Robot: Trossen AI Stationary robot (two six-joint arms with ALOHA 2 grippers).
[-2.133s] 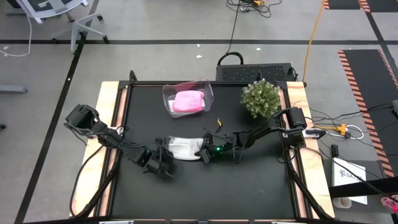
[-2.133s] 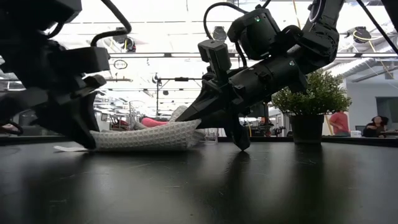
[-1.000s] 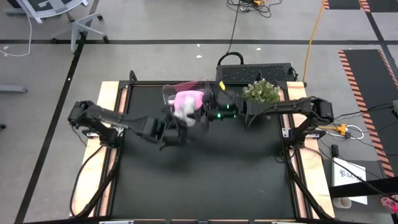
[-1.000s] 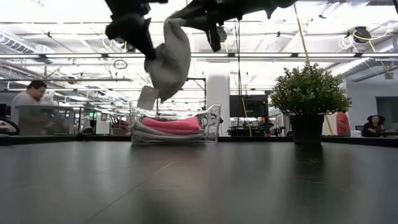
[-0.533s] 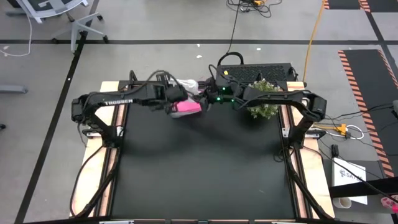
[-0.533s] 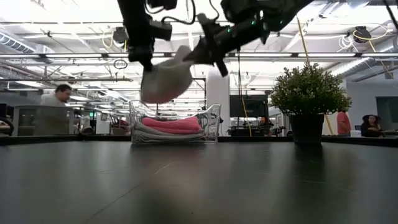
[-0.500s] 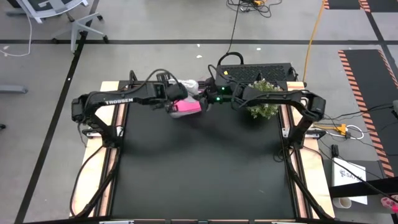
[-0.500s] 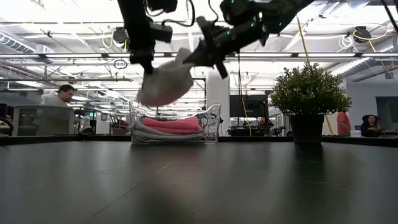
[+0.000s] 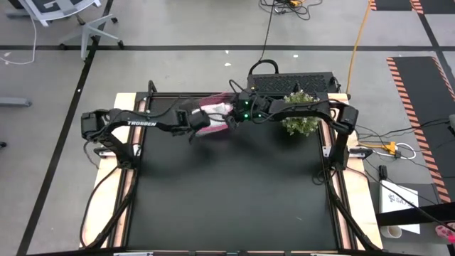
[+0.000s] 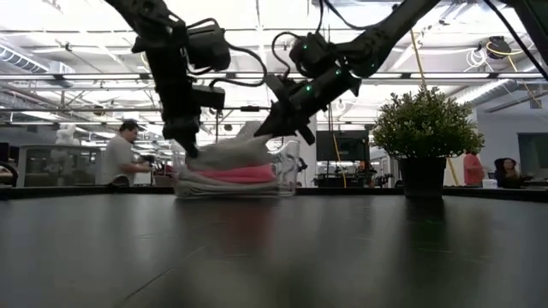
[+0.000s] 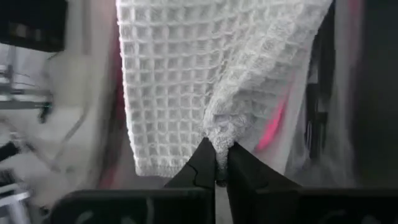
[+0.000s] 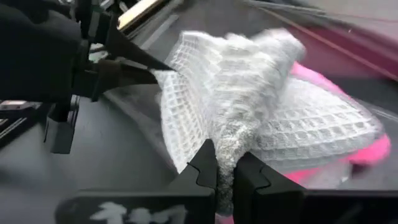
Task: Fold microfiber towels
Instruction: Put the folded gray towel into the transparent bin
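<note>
A white waffle-weave towel (image 10: 229, 154), bunched and folded, hangs between my two grippers. Its underside rests on the pink towel (image 10: 240, 174) inside the clear plastic bin (image 10: 289, 171) at the table's far edge. A pale layer (image 10: 224, 185) lies under the pink towel. My left gripper (image 10: 183, 142) is shut on the white towel's left end and my right gripper (image 10: 267, 130) on its right end. In the high view both grippers, left (image 9: 195, 121) and right (image 9: 231, 117), meet over the bin (image 9: 213, 107). My left gripper pinches a gathered fold of the white towel (image 11: 217, 142) between its two fingers, several layers thick. The fingers point down from above. The towel spreads out beyond them, its lower part on the pink towel (image 11: 273, 124). My right gripper pinches a bunched end of the white towel (image 12: 235, 144) between its two fingers. It comes slanting down from the table's right. The towel sags slack toward my left gripper (image 12: 127, 62) and lies on the pink towel (image 12: 367, 149).
A potted plant (image 9: 298, 114) stands at the far right of the table, close to my right arm; it also shows in the low view (image 10: 421, 137). The black tabletop (image 9: 227, 192) lies bare toward the near edge. A person (image 10: 120, 158) stands in the room behind.
Both grippers, still shut on the white towel, have gone toward the table's far edge and down over the bin. The towel, which hung in the air above the bin, now rests on the pink towel inside it.
</note>
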